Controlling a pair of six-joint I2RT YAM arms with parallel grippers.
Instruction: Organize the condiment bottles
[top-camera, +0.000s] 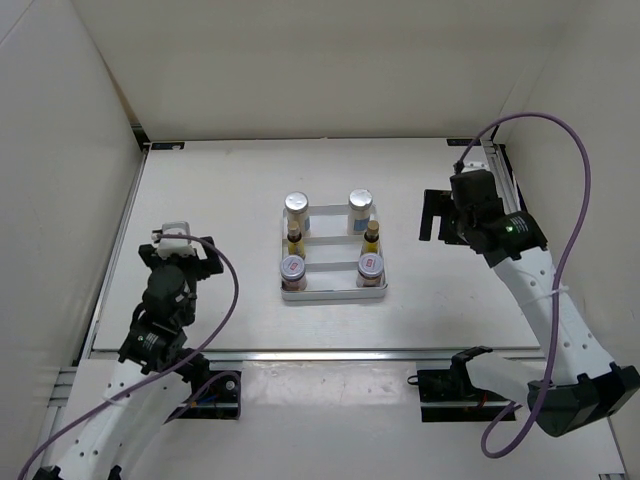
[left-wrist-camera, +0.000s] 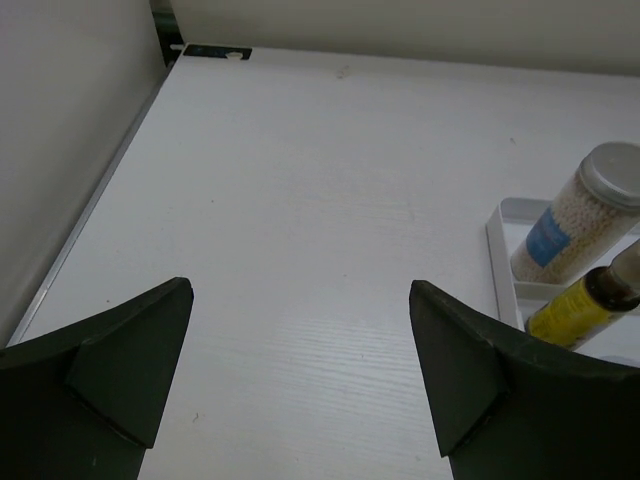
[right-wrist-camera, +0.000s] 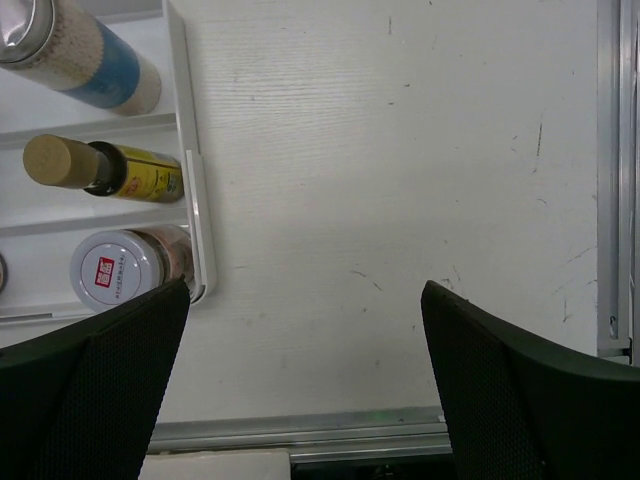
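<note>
A white ribbed tray (top-camera: 333, 293) in the middle of the table holds the condiment bottles in two columns. At the back stand two silver-lidded shakers (top-camera: 298, 206) (top-camera: 361, 203), then two yellow bottles (top-camera: 294, 241) (top-camera: 372, 240), then two jars (top-camera: 292, 267) (top-camera: 370, 265) at the front. My left gripper (top-camera: 178, 243) is open and empty, well to the left of the tray. Its wrist view catches a shaker (left-wrist-camera: 590, 215) and a yellow bottle (left-wrist-camera: 575, 308) at the right edge. My right gripper (top-camera: 430, 217) hangs open and empty just right of the tray, over bare table, with a shaker (right-wrist-camera: 80, 60), a yellow bottle (right-wrist-camera: 120, 170) and a jar (right-wrist-camera: 115, 272) beside it.
White walls enclose the table on the left, back and right. A metal rail (top-camera: 330, 353) runs along the near edge and another (right-wrist-camera: 615, 180) along the right side. A black bracket (left-wrist-camera: 215, 50) sits in the far left corner.
</note>
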